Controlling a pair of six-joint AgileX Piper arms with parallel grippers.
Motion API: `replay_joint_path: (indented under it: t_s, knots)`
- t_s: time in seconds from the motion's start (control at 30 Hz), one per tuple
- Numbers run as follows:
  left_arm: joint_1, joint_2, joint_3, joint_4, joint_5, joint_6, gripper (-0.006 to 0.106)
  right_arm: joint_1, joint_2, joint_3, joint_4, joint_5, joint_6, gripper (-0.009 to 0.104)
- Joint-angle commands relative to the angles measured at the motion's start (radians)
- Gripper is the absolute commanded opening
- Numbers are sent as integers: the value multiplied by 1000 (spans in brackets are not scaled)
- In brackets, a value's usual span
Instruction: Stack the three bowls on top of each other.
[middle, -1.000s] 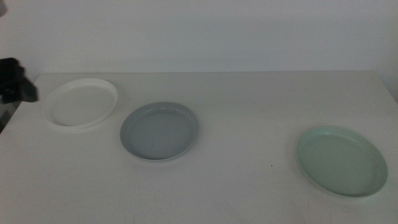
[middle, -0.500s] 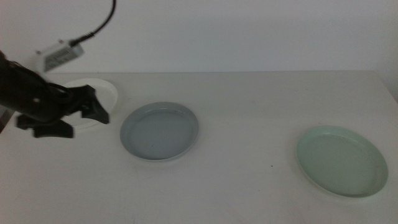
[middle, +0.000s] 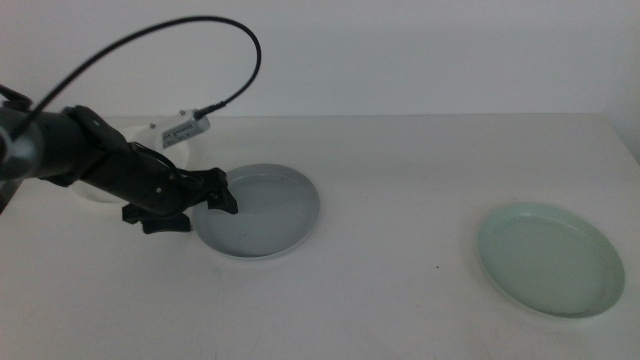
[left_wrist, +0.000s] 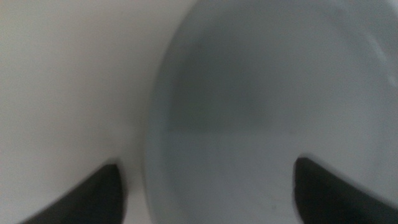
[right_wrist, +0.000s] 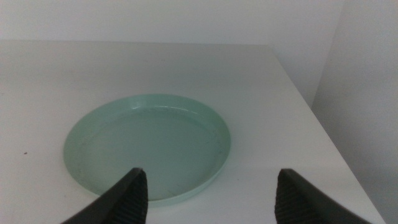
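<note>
Left gripper (middle: 210, 203) sits low at the near-left rim of the grey bowl (middle: 258, 210), jaws spread, one outside the rim on bare table and one over the bowl's inside, as the left wrist view shows (left_wrist: 249, 106). Straddling the low wall that way looks like the set-up for a rim pinch, the only purchase such a shallow dish offers; nothing is held yet.

Grey bowl lies centre-left on the white table (middle: 400, 160). White bowl (middle: 110, 190) lies behind and to the left of it, mostly hidden by the left arm. Mint green bowl (middle: 548, 258) lies well apart at the right. All three rest singly; no stacking done.

Right gripper (right_wrist: 208, 193) waits with jaws wide apart, hanging just short of the mint bowl (right_wrist: 146, 146), out of the middle view.

Small pale tag (middle: 185, 130) on the arm's cable carries dark marks, probably print, too small to read. No other writing or brand visible.
</note>
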Motion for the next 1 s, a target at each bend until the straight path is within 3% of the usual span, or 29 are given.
replay_joint_path:
  t_s: [0.0,0.13,0.23,0.4,0.7,0.97]
  knots:
    - [-8,-11,-40,-37,-22,-8,104,-7,-27,-7,-6,-83,-9,52]
    - [-9,38,-58,-38,-3,-13,90,-7,-27,-7,-6,-83,-9,52]
    - [-9,50,-58,-38,-3,-13,61,-7,-27,-7,-6,-83,-9,52]
    - [-3,48,-58,-38,10,-14,0,-7,-27,-7,-6,-83,-9,52]
    - [-15,-81,-29,-4,126,-8,0,-7,-27,-7,-6,-83,-9,52]
    - [-130,-319,161,9,56,-65,0,-7,-27,-7,-6,-83,-9,52]
